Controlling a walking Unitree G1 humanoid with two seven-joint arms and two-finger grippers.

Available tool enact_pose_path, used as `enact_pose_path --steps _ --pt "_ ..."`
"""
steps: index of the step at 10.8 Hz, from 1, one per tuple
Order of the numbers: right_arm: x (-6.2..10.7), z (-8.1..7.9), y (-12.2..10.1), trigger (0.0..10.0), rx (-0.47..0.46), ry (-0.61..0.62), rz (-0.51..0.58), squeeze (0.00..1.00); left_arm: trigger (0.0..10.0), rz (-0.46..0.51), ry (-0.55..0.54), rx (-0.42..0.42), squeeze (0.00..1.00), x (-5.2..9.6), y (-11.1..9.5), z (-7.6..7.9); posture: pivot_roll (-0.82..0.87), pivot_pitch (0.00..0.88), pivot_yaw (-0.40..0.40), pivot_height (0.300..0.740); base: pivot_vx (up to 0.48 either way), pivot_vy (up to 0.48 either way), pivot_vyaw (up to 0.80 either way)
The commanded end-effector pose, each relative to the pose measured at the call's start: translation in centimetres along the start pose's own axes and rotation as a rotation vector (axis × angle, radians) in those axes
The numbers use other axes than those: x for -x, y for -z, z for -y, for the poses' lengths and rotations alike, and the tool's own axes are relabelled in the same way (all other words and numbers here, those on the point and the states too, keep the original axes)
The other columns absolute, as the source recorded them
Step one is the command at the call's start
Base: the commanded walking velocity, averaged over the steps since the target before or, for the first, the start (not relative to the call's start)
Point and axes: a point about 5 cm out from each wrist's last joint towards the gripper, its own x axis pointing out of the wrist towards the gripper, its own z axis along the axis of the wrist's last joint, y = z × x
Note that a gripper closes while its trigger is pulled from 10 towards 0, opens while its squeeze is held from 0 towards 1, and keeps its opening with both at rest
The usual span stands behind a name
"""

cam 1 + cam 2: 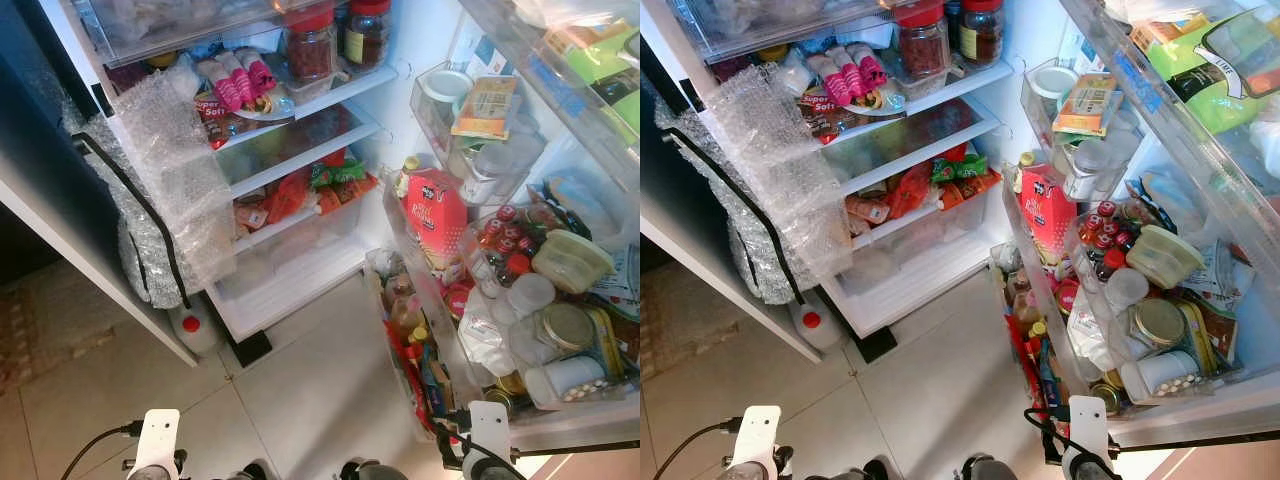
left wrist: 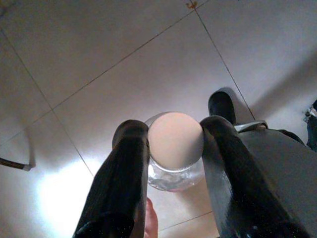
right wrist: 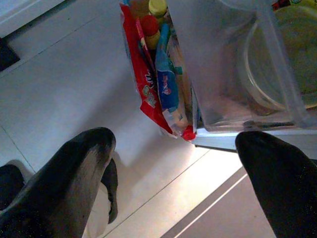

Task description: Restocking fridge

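The left gripper (image 2: pixel 174 141) was clamped on a clear jar (image 2: pixel 176 151) over the tiled floor (image 2: pixel 99 59). The right gripper (image 3: pixel 173 163) hung apart beside the fridge door (image 1: pixel 560 110).

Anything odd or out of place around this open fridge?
Yes. Bubble wrap hangs over the left edge of the fridge, covering the shelf ends. A red-capped bottle stands on the floor below. The door bins look crammed, with packets wedged upright.

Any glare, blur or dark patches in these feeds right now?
Left eye view: sharp; top right door shelf washed out. Left wrist view: bright glare on floor tiles; jar in left gripper slightly soft. Right wrist view: bluish, dim, fingers blurred.
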Motion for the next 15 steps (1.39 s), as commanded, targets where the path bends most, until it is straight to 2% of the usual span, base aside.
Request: enact_pose_path --steps 1,11,15 --pt "0.3 0.3 1.0 10.0 -0.018 0.011 -0.036 0.0 10.0 -0.037 -0.005 -0.003 0.0 0.2 1.2 -0.1 -0.18 0.204 -0.007 0.74 0.0 0.0 0.0" --pt "0.3 0.3 0.9 10.0 -0.017 0.012 -0.033 0.0 10.0 -0.033 -0.011 0.0 0.0 0.2 1.2 -0.1 -0.18 0.197 -0.009 0.74 0.0 0.0 0.0" --pt "-0.4 0.3 -2.1 10.0 -0.043 0.027 0.095 0.0 10.0 0.004 -0.011 0.018 0.0 0.1 0.6 0.1 -0.19 0.155 -0.002 0.74 0.0 0.0 0.0"
